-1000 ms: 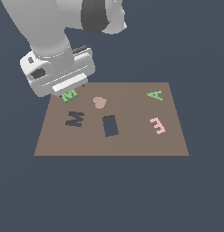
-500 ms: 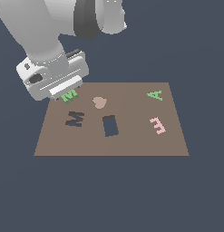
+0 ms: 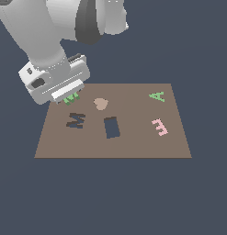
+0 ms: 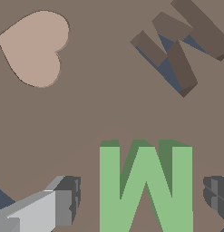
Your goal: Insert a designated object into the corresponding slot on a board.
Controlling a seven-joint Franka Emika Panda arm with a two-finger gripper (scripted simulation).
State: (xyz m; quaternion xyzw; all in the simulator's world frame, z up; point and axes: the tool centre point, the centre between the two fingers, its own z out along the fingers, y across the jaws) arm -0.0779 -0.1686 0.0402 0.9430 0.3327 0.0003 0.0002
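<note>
Bright green, flat and blocky: the M-shaped block (image 4: 145, 186), lying on the brown board (image 3: 133, 149) near its far corner on the exterior view's left, mostly hidden there under the gripper (image 3: 70, 97) with only green slivers showing. Gripper fingers apart in the wrist view, one grey pad (image 4: 63, 199) on each side of the letter, clear gaps between, nothing clamped yet. Reads as the approach-to-grasp step: poised over the piece, not holding it. Next move likely calls for lowering a little, closing squarely on the letter's outer sides, then lifting and carrying to the slot (image 3: 75, 120), the dark M-shaped cutout just beside, toward the near edge. Matching the letter's turn to the cutout's tilt probably needed before seating. Matte, untextured surfaces throughout; crisp extruded edges on the block; cutout walls brown, floor bluish-dark. Also on the board: tan heart (image 3: 100, 103), smooth and rounded; dark-blue rectangular cutout (image 3: 111, 127); green A (image 3: 157, 96); pink E (image 3: 160, 127).
</note>
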